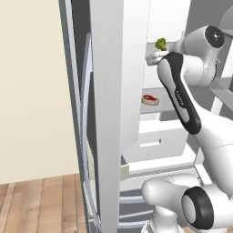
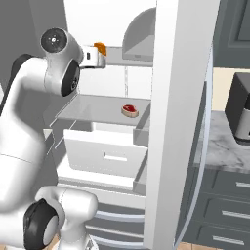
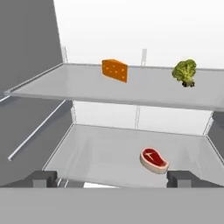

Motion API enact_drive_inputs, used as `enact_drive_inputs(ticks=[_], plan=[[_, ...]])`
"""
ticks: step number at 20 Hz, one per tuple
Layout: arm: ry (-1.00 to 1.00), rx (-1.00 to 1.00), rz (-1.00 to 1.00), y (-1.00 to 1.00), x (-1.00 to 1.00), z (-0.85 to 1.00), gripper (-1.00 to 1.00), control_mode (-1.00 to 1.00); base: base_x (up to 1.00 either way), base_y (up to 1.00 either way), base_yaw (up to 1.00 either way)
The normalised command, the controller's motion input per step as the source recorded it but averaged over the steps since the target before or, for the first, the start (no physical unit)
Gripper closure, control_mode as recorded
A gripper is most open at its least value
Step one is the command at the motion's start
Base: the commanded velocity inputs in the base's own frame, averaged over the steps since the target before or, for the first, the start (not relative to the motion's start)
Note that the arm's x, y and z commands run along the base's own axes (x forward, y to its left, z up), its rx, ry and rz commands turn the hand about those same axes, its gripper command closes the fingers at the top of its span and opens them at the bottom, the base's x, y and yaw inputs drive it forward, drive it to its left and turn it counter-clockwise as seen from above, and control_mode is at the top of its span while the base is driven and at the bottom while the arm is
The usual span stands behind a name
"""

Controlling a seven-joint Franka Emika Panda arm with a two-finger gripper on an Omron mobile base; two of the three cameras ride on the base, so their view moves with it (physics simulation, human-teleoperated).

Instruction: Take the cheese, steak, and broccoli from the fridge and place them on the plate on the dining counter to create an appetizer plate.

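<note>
White fridge doors stood open in the left base view, with the broccoli on an upper shelf and the steak on the shelf below. From the right base view the cheese showed just past the hand, above the steak. Through the hand view the pincer was spread wide and empty before the shelves, cheese and broccoli well apart on the upper one, steak on the lower

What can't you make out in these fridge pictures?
- Cheese: right base view, mostly hidden behind the arm's hand.
- Broccoli: left base view, small, partly behind the arm.
- Steak: right base view, too small for detail.
</note>
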Motion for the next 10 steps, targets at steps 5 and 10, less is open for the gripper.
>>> enact_drive_inputs(ticks=[5,10], plan=[[-0.02,0.01,0.01,0.00,0.31,0.18,-1.00,-1.00,0.00,0.00,0.00],[0.09,0.00,0.00,0.00,0.50,0.16,-1.00,-1.00,0.00,0.00,0.00]])
